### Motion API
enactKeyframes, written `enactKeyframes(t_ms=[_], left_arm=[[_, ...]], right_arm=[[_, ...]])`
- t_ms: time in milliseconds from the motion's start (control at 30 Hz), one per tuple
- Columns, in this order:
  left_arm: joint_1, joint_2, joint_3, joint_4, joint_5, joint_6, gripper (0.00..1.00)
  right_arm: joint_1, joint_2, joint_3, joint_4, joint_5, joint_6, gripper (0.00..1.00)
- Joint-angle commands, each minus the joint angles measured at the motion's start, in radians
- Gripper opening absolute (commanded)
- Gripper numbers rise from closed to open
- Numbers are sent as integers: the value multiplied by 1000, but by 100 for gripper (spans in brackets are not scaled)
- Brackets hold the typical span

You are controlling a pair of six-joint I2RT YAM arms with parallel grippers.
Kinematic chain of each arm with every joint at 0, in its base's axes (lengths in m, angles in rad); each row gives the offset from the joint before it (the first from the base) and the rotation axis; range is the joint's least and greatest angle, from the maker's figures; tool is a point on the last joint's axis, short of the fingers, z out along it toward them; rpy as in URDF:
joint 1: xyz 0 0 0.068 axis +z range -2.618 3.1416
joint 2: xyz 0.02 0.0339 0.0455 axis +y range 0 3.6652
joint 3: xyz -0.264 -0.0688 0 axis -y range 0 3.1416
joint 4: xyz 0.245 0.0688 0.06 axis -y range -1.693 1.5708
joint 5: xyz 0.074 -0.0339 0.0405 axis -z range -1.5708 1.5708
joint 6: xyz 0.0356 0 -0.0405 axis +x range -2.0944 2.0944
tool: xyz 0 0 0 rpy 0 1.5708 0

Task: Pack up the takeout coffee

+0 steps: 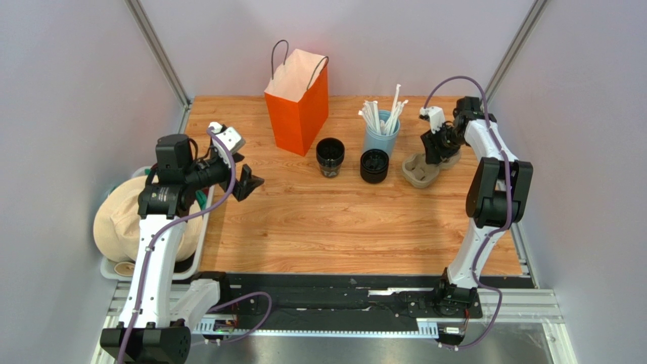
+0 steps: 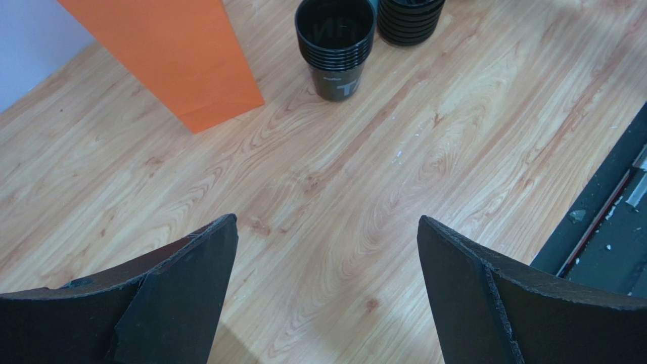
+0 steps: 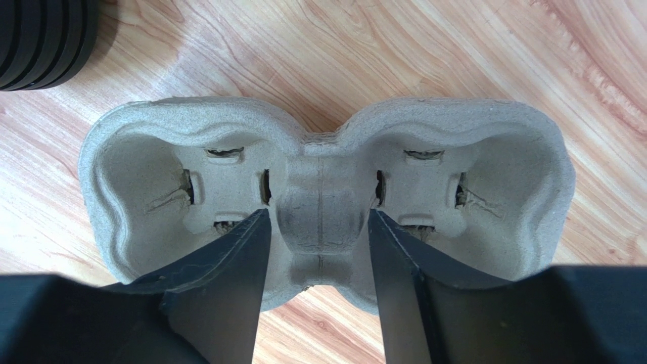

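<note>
Plainly, the takeout coffee cup (image 1: 330, 158) is a small, round, black cup, open-mouthed and upright on the wood surface (image 1: 342, 227). It stands just right of the orange bag (image 1: 296, 106) and slightly nearer the arms than the bag's base. In the left wrist view its mouth shows several close-set rims, as of cups nested one in another, and a pale print marks its side. It stands apart from the bag.

Nearest, a black rail (image 1: 334, 296) runs along the surface's front edge, and a broad stretch of bare wood lies between it and the bag. The left hand (image 1: 249, 184) hovers left of the bag and nearer than it, its fingers spread wide with nothing between them. Off the surface's left edge, well left of the bag, sits a tan rounded bundle (image 1: 121, 216).

Farther right of the bag than the cup stands a ribbed black stack of lids (image 1: 374, 165). A pale blue cup of white straws (image 1: 381, 133) stands right of the bag at about the bag's depth. Far right of the bag lies a grey-brown cardboard tray (image 1: 416, 174), close to the surface's right edge. The right hand (image 3: 319, 227) is down over it, fingers apart astride its middle ridge, and I cannot tell whether they pinch it. Just behind the bag rises the grey back wall (image 1: 342, 38).
</note>
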Motion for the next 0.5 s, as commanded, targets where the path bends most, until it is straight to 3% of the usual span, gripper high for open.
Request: enactKeyframes(t_ms=[0, 267, 467], left_arm=[[-1, -1, 1, 12, 17, 28, 97], [-1, 0, 1, 12, 17, 28, 97], [-1, -1, 1, 12, 18, 26, 97]], right_arm=[[5, -13, -2, 35, 7, -5, 49], [4, -31, -11, 35, -1, -5, 38], [4, -79, -13, 29, -16, -7, 37]])
